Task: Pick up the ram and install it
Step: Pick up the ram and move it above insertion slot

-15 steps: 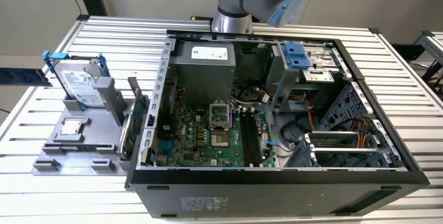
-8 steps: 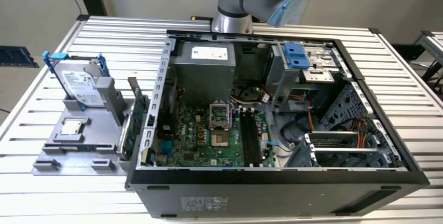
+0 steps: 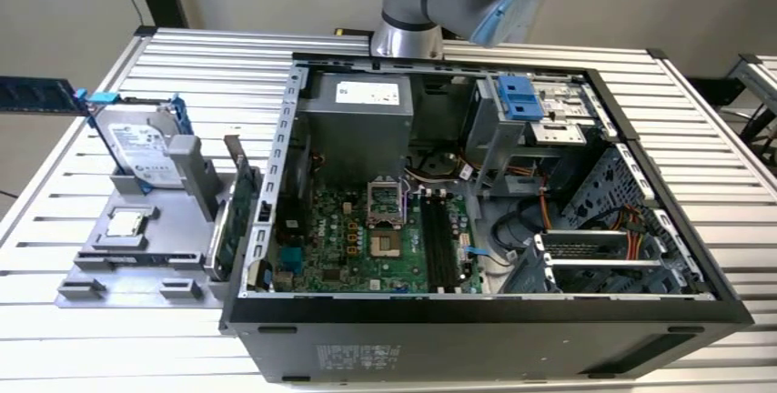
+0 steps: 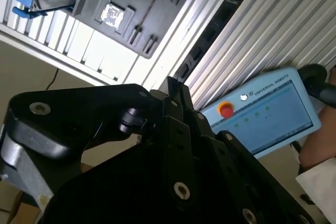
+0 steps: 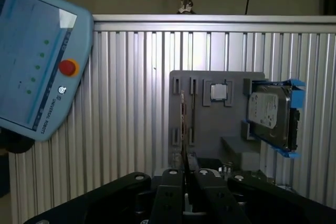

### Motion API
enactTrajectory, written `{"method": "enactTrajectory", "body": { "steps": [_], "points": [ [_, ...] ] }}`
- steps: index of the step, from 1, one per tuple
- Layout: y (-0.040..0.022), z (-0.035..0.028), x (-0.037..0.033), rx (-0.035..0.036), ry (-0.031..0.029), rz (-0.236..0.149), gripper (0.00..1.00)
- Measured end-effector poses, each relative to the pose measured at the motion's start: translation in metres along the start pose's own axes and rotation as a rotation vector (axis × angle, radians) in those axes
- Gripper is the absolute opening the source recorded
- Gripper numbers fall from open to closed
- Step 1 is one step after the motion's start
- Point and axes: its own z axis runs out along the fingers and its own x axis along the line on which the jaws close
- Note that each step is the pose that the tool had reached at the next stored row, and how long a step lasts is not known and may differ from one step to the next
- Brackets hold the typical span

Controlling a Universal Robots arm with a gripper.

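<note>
The ram (image 3: 36, 95) is a thin dark blue-black stick hanging in the air past the table's edge, at the exterior view's left. In the first wrist view it stands edge-on as a thin blade (image 5: 183, 129) (image 4: 173, 85) between the black fingers. My gripper (image 5: 185, 174) (image 4: 176, 103) is shut on the ram. The open computer case (image 3: 486, 311) lies on the table, and the motherboard's long black memory slots (image 3: 439, 238) sit inside it, well to the right of the ram.
A grey holder tray (image 3: 134, 256) (image 5: 210, 124) left of the case carries a silver hard drive in a blue frame (image 3: 134, 143) (image 5: 270, 114), a green circuit card (image 3: 237, 202) and a small chip (image 3: 126, 223). A person's hand (image 4: 320, 145) holds a blue teach pendant (image 5: 37, 66) (image 4: 268, 111).
</note>
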Motion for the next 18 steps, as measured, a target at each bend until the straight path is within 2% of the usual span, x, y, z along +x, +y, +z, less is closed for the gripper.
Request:
{"method": "enactTrajectory", "body": {
  "steps": [18],
  "points": [
    [-0.0819, 0.0029, -0.0004, -0.0002, 0.0000, 0.000, 0.00]
  ]
}}
